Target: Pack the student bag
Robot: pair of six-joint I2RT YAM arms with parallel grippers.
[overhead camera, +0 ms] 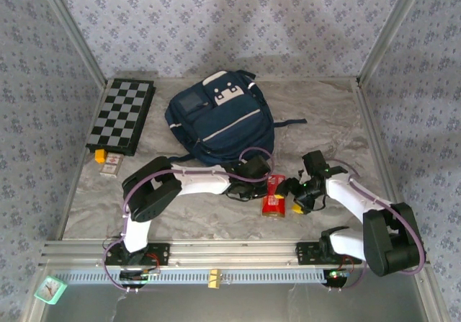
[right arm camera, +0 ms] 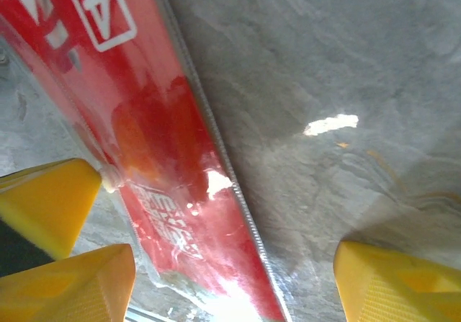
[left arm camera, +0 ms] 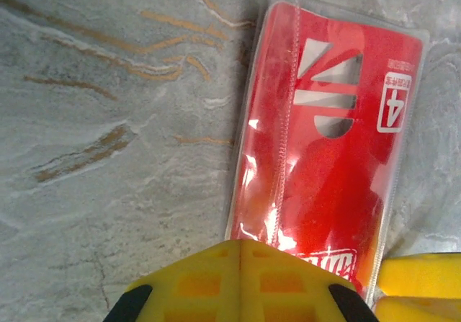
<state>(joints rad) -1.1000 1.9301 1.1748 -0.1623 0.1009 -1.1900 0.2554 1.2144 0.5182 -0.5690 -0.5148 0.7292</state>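
The student bag (overhead camera: 220, 120), a large navy backpack with a white front patch, lies flat at the back centre of the table. In front of it lies a red packet (overhead camera: 274, 196) in clear plastic (left arm camera: 324, 156) (right arm camera: 166, 163). My left gripper (overhead camera: 263, 183) (left arm camera: 241, 248) is shut, its yellow fingertips pressed together over the packet's near corner; whether they pinch the plastic edge I cannot tell. My right gripper (overhead camera: 292, 196) (right arm camera: 234, 279) is open and straddles the same end of the packet, which lies closer to its left finger (right arm camera: 72, 286).
A folded chessboard (overhead camera: 121, 117) lies at the back left, with a small yellow piece (overhead camera: 99, 154) and a small card (overhead camera: 112, 165) at its near corner. A teal clock (overhead camera: 50, 288) sits below the table's front rail. Patterned walls close three sides.
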